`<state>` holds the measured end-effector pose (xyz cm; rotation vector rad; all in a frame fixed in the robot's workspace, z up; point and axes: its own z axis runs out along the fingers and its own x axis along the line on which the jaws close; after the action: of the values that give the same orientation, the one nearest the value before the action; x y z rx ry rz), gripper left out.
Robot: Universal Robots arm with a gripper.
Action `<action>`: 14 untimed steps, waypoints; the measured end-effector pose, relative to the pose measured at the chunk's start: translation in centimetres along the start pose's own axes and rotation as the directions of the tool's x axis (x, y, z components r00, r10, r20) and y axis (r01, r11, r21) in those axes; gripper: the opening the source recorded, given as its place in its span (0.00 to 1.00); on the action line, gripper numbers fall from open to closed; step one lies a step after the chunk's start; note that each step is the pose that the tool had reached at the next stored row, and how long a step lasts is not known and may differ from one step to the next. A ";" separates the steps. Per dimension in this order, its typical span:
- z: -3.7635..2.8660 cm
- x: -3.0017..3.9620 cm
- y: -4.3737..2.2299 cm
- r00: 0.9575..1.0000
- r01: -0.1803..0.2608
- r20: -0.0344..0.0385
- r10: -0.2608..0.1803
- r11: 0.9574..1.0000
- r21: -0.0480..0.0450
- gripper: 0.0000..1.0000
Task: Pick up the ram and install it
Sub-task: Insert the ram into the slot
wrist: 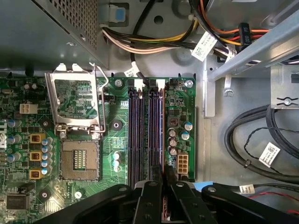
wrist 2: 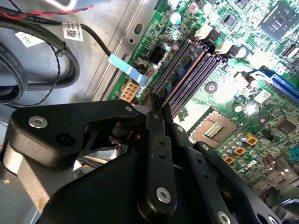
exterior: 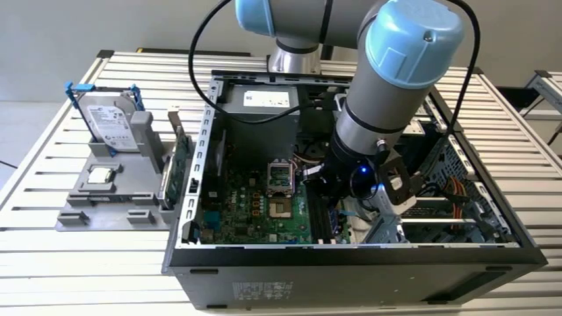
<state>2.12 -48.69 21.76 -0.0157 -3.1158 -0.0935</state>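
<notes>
Black gripper (wrist 2: 158,112) fingers fill our second wrist view, clenched on the ram (wrist 2: 184,70) seated edge-on in the motherboard's (wrist 2: 243,88) slots. Our first wrist view shows the gripper (wrist: 163,179) over those slots. Our exterior view shows the arm (exterior: 386,112) inside the computer case (exterior: 351,270).

We see an open computer case (exterior: 351,253) on a slatted table (exterior: 52,263), its motherboard (exterior: 255,204) lying flat inside. Beside the tool, the empty processor socket (wrist: 79,161) sits under its raised metal frame (wrist: 77,100). Just past the tool a white connector (wrist: 181,163) stands near black cables (wrist: 252,140). Well away from it, outside the case, a grey holder (exterior: 114,197) carries a hard drive (exterior: 112,125), what may be a processor (exterior: 101,174), and a green card (exterior: 180,168).
</notes>
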 end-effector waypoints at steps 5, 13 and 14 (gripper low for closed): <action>0.12 0.04 0.00 1.000 -0.001 0.000 0.001 1.000 0.000 0.00; 0.33 0.06 -0.02 1.000 -0.002 0.001 0.002 1.000 0.000 0.00; 0.37 0.05 -0.02 1.000 -0.002 0.001 0.002 1.000 0.000 0.00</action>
<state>2.05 -48.69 21.40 -0.0187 -3.1169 -0.0931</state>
